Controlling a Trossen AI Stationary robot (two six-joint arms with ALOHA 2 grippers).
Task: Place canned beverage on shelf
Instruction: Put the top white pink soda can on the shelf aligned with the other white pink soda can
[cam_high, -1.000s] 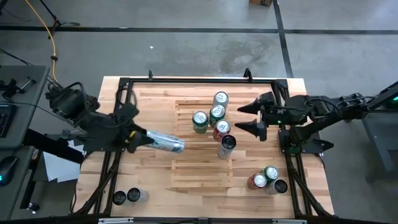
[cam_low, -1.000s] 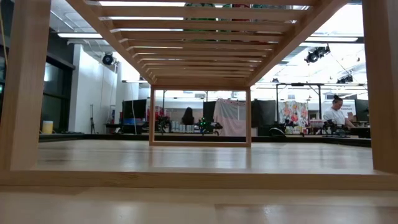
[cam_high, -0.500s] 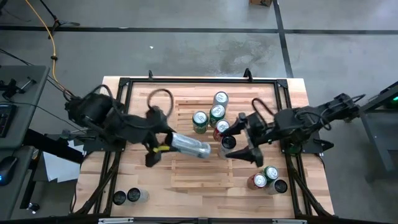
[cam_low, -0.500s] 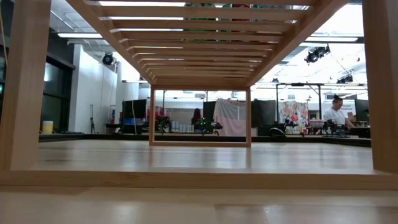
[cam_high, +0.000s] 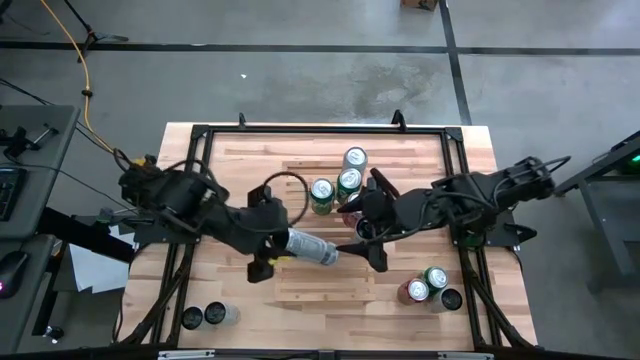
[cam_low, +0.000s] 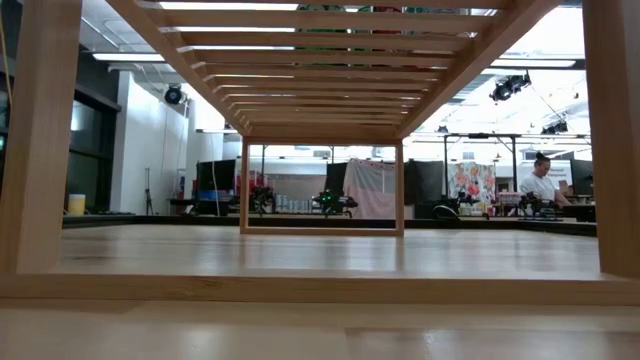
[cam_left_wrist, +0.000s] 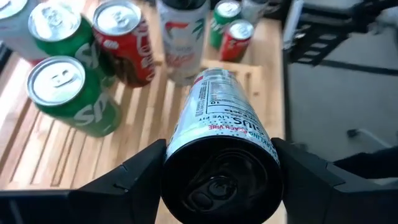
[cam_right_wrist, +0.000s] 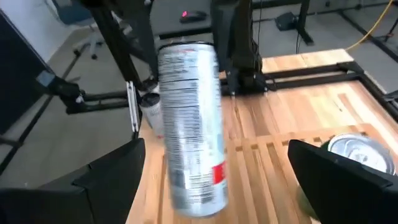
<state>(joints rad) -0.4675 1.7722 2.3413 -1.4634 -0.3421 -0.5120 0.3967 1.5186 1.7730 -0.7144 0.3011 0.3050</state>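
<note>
A silver canned beverage (cam_high: 313, 249) with a black top hangs over the slatted wooden shelf (cam_high: 300, 285) at the table's middle, with my left gripper (cam_high: 278, 246) shut on it. Just to its right, my right gripper (cam_high: 372, 226) stands open with nothing between its fingers. In the right wrist view the silver can (cam_right_wrist: 189, 124) shows ahead of that gripper's spread fingers (cam_right_wrist: 115, 174). Green cans (cam_high: 321, 195), a red can (cam_high: 357, 206) and a tall black-topped can (cam_left_wrist: 181, 37) stand upright on the shelf's far part. My left gripper pinches the can's round wall near its black top end (cam_left_wrist: 217, 180) between its two fingers (cam_left_wrist: 140, 174). The fingers come from the table's left, slanting down, and lie along the can. The can slants with its bottom end toward the right gripper, clear of the shelf.
Three cans (cam_high: 425, 288) stand at the table's near right corner and two more (cam_high: 205, 316) at the near left. Black frame rails (cam_high: 470, 260) run along both table sides. The low view looks under the shelf's slats (cam_low: 320, 60); people stand in the room beyond.
My left gripper has carried the can from the table's left side toward the middle, over the shelf, rolling its wrist as it went. My right gripper has come from the right side toward the left, over the standing cans, close to the held can.
</note>
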